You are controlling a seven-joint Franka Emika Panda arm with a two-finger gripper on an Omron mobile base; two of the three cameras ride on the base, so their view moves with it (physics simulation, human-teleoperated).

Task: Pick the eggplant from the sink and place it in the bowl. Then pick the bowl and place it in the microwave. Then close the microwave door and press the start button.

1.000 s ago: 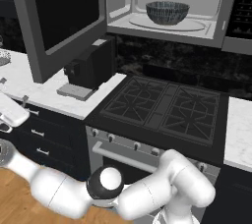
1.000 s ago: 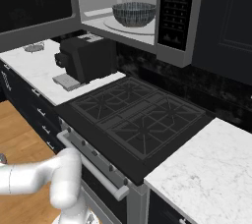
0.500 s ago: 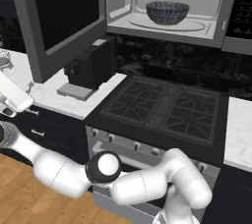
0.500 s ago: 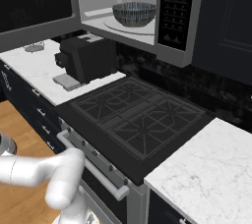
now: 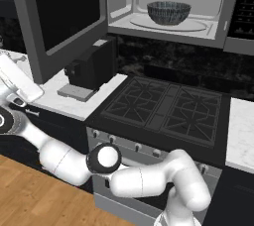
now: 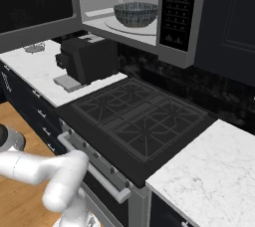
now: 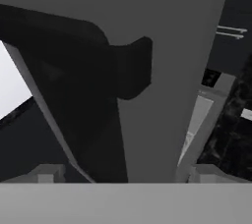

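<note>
Microwave door [image 5: 62,9] hangs swung open, its broad dark grey panel directly ahead of the gripper [image 7: 120,174] in the hand view and just beyond the finger tips [image 7: 47,174], which stand wide apart with nothing between them. Bowl [image 5: 168,12] sits on the round turntable inside the microwave [image 6: 149,17], well apart from the jaws, on the far side of the open door; whether the eggplant lies in it cannot be told. Below the cavity sit the black coffee machine [image 5: 92,66] on the pale counter [image 6: 35,66] and the stove [image 5: 168,108] beside it.
</note>
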